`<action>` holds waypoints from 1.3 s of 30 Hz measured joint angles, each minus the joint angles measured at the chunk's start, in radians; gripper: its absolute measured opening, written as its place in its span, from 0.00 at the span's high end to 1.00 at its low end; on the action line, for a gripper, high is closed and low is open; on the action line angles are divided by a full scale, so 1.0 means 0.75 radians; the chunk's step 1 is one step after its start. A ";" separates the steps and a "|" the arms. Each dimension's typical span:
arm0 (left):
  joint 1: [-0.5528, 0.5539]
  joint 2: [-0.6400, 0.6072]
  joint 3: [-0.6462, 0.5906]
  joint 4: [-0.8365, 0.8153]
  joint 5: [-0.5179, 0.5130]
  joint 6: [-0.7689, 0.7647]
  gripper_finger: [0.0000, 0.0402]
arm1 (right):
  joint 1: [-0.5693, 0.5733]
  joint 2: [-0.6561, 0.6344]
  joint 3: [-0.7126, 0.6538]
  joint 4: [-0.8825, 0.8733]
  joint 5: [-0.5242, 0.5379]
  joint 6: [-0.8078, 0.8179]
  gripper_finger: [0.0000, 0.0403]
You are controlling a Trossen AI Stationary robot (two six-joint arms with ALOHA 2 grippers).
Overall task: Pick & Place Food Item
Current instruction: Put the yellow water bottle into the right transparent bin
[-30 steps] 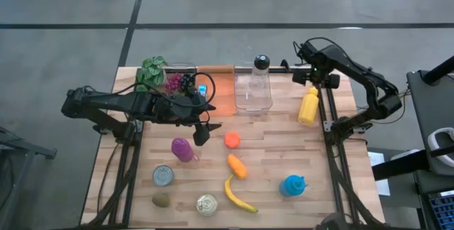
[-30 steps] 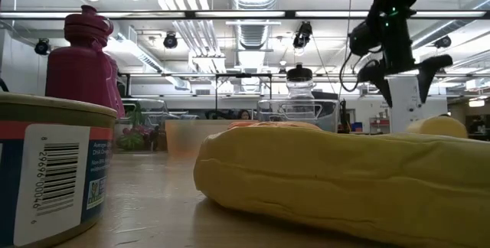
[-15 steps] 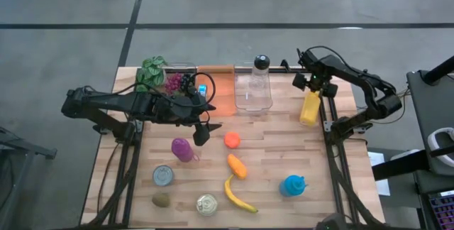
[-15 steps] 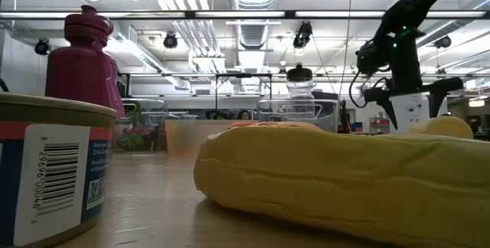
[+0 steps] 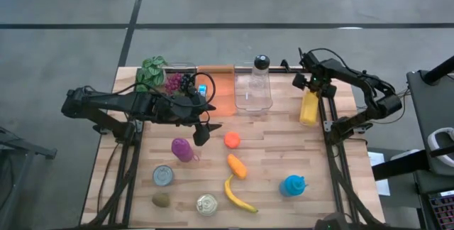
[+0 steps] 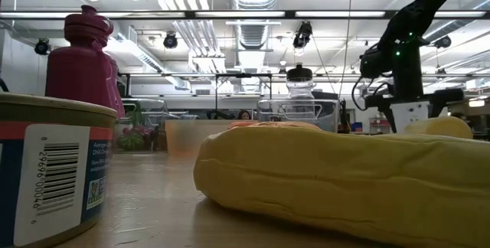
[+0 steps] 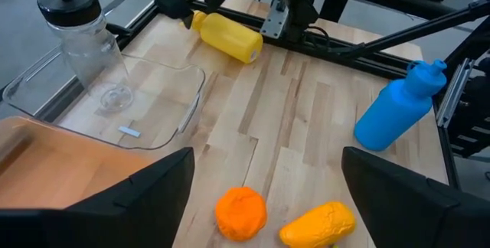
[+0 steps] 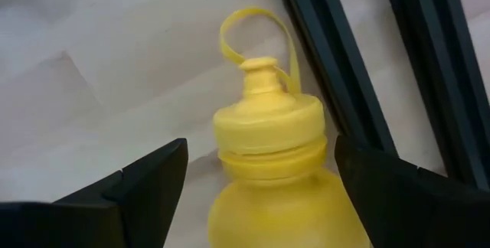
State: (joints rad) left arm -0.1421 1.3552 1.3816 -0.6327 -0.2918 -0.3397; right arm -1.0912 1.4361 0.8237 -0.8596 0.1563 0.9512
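Holding purple grapes [image 5: 175,82], a clear bin [image 5: 180,69] sits beside leafy greens [image 5: 151,72].

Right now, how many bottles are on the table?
4. A clear bottle with a black cap stands in the clear tray at the far edge; a yellow one lies under the right gripper; a purple one centre-left; a blue one near-right.

Left arm stretched high above the table's left half, reaching toward the middle, left tool [image 5: 201,132] hanging with fingers spread wide apart, gripping nothing. Right arm bending in from the right edge toward the far right corner, wrist tipping downward, right tool [image 5: 310,88] hovering close above the table with fingers [image 8: 145,183] parted wide, not closing.
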 joint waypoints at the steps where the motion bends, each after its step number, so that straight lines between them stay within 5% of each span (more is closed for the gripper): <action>1: 0.000 0.000 0.000 0.000 0.000 0.000 0.15 | 0.000 0.000 0.000 0.013 0.000 -0.020 0.20; 14: -0.001 0.000 0.000 0.000 0.000 -0.001 0.19 | 0.000 0.000 -0.033 0.044 0.003 -0.162 0.29; 26: -0.001 0.000 0.000 0.000 0.006 -0.001 0.22 | 0.000 -0.001 -0.054 0.045 0.003 -0.191 0.50; 39: 0.000 0.000 0.000 0.000 0.006 -0.001 0.18 | 0.000 -0.001 -0.055 0.060 0.007 -0.201 0.50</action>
State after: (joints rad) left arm -0.1424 1.3552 1.3817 -0.6327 -0.2870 -0.3405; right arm -1.0912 1.4357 0.7826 -0.8144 0.1612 0.8005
